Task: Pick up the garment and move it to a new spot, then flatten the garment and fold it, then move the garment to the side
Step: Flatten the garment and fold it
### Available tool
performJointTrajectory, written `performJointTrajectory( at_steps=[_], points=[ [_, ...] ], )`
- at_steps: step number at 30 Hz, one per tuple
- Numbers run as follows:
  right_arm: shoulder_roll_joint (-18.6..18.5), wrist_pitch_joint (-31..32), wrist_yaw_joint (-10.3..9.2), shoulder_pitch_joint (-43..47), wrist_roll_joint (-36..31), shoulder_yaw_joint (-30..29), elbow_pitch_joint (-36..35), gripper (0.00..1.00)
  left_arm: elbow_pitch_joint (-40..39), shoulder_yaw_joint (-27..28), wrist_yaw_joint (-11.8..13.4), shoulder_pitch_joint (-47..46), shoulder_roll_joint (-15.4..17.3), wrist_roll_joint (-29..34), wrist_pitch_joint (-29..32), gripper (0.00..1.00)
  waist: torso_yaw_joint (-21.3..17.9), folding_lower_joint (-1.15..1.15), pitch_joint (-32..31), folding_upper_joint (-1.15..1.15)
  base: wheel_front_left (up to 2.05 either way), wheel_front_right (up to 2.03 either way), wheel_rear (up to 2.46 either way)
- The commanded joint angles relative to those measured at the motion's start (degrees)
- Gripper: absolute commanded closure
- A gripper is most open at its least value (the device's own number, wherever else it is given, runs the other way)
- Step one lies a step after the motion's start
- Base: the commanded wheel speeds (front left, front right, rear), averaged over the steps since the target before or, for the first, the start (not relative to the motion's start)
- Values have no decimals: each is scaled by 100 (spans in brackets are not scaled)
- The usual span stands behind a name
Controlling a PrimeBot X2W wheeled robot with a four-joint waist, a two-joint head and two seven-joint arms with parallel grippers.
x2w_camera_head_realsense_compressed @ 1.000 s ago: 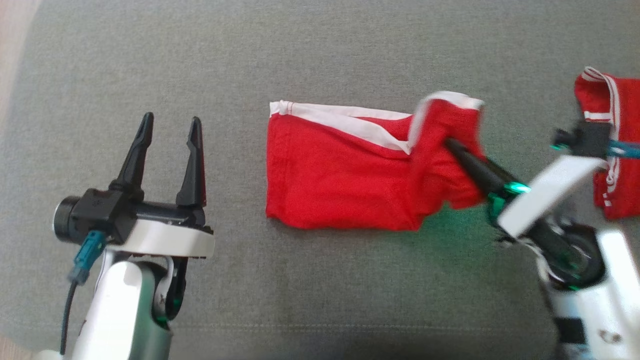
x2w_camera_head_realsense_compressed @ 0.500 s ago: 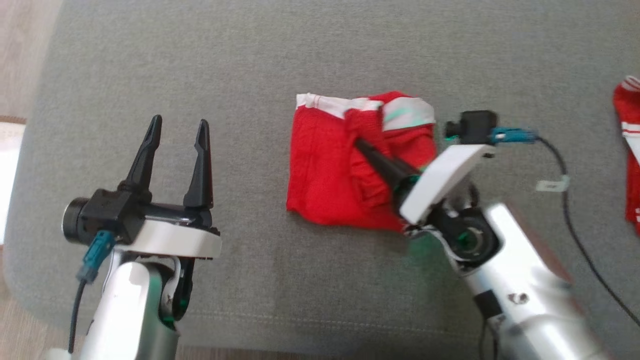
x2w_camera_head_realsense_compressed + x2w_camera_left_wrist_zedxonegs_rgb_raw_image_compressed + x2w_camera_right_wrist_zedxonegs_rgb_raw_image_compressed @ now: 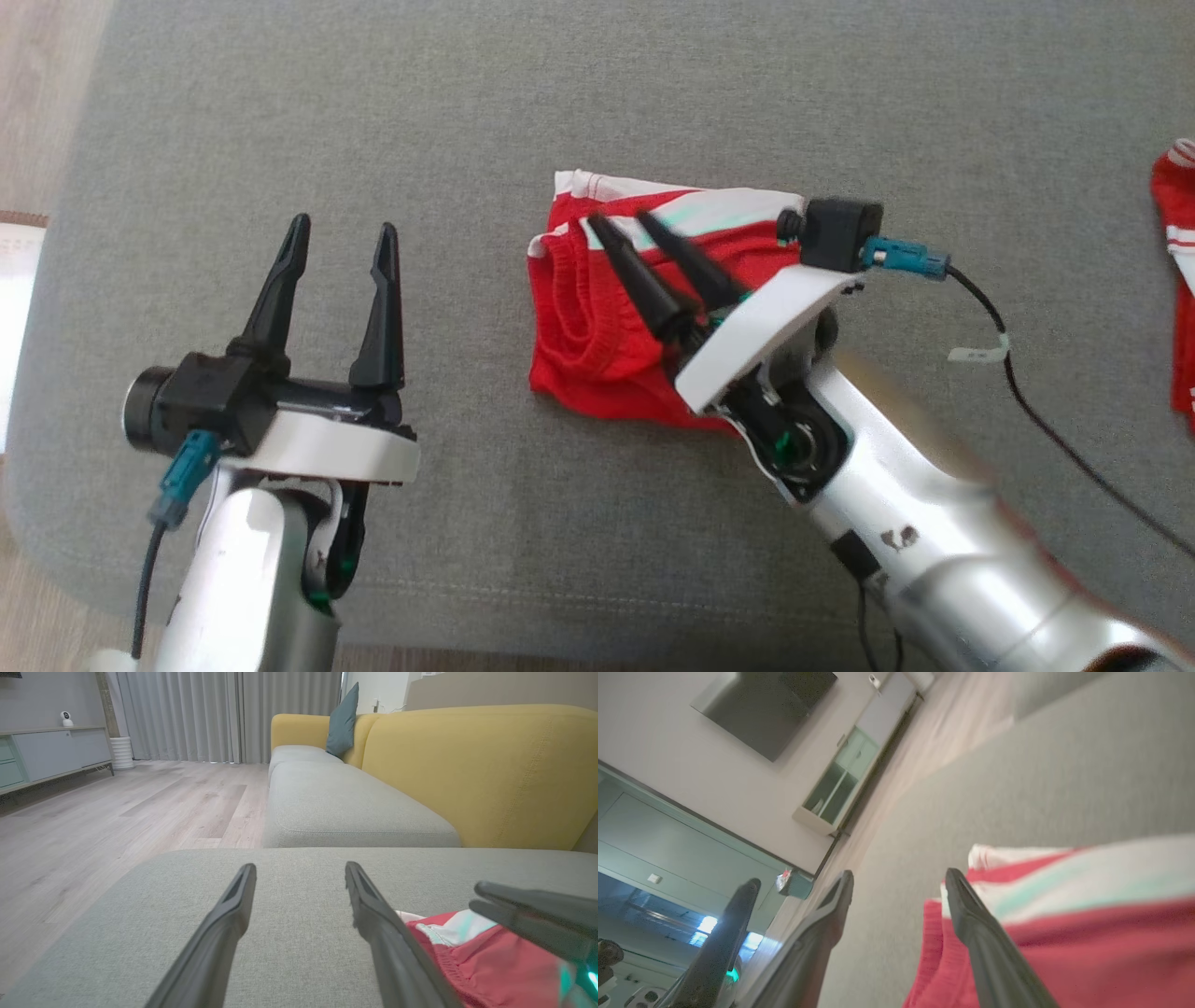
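Observation:
The garment [image 3: 588, 327] is red with a white stripe and lies folded in a compact bundle in the middle of the grey cushion [image 3: 653, 93]. Just above its top left part my right gripper [image 3: 618, 222] stands open, fingers pointing up-left, nothing between them. In the right wrist view the right gripper [image 3: 899, 873] spans the garment's [image 3: 1064, 933] edge, with bare cushion showing in the gap. My left gripper [image 3: 343, 226] is open and empty, well to the left of the garment. The left wrist view has the left gripper [image 3: 301, 867] over bare cushion, the garment [image 3: 472, 956] at lower right.
A second red and white cloth [image 3: 1178, 280] lies at the cushion's far right edge. A black cable [image 3: 1027, 392] trails from the right wrist camera. Wooden floor [image 3: 37, 112] borders the cushion on the left. A yellow sofa back [image 3: 490, 765] rises behind the seat.
My right gripper carried the garment's right half leftward over the rest, folding it, then opened and let go. The head camera has shifted too. The left gripper stayed open.

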Motion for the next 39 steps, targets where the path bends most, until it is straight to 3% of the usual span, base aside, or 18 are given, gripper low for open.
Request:
performJointTrajectory(
  at_steps=[1,4,8,13,19,26,33,39],
  points=[
    [130,-526,-4,-254,-425,120,-163,0,-190,211,-1,-181,32,48,-30,0,-31,0,-4,0,0,0,0],
    [1,-1248,-4,-426,-1207,127,-1,0,-202,248,0,-158,31,57,-30,0,-96,0,-25,0,0,0,0],
    [-166,-1512,-4,-423,-1883,-213,66,0,-198,289,9,-119,34,66,-30,0,-183,0,-56,0,0,0,0],
    [-494,-1589,-4,105,-2772,-1237,-183,0,-186,378,24,-38,68,67,-30,0,-354,0,-138,0,0,0,0],
    [-736,-1597,-4,1261,-3731,-2712,-984,0,-121,464,27,89,139,49,-30,0,-547,0,-264,0,0,0,0],
    [-363,-1250,-4,2495,-4521,-3862,-2269,0,-32,521,68,251,220,14,-17,0,-786,0,-426,0,0,0,0],
    [-102,-725,-4,3199,-4916,-4055,-3214,0,-20,534,130,480,322,20,110,0,-949,0,-683,0,0,0,0],
    [-19,-473,-4,3669,-4967,-4115,-3531,0,-79,510,195,756,364,26,209,0,-984,0,-978,0,0,0,0]
  ],
)
